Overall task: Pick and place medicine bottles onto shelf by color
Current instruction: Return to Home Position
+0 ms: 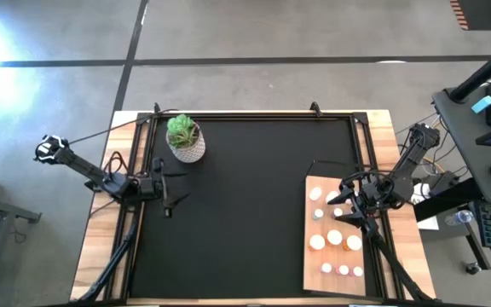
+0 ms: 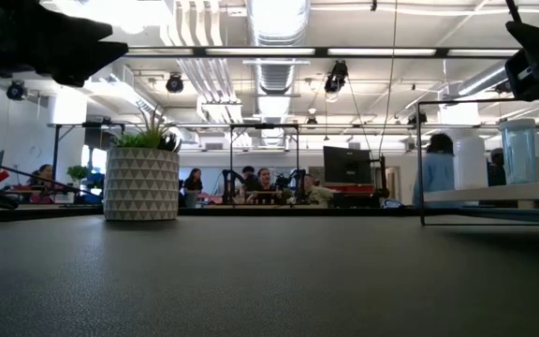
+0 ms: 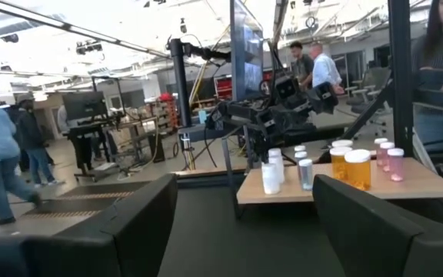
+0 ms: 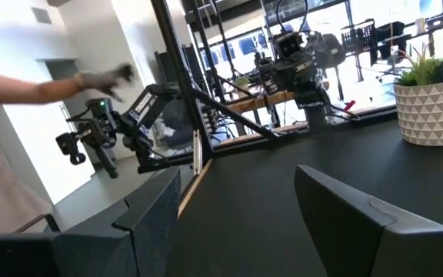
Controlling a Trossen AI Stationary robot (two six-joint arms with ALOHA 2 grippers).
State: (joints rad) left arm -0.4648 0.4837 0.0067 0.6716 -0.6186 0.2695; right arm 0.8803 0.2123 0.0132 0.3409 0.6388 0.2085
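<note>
Several medicine bottles stand upright on their bases on the shelf (image 1: 310, 281), a pale wooden board at the mat's right side: white ones (image 3: 271, 173), amber-orange ones (image 3: 356, 168) and pink ones (image 3: 394, 163). My right gripper (image 1: 343, 199) hovers over the shelf's far part, open, with nothing between its fingers (image 4: 237, 219). My left gripper (image 1: 176, 189) is at the mat's left edge, open and holding nothing (image 3: 244, 227); it points level across the mat toward the shelf.
A potted green plant (image 1: 185, 139) in a white patterned pot (image 2: 141, 183) stands at the mat's far left. The black mat (image 1: 245, 213) lies bare between the two arms. People and desks show in the room beyond the table.
</note>
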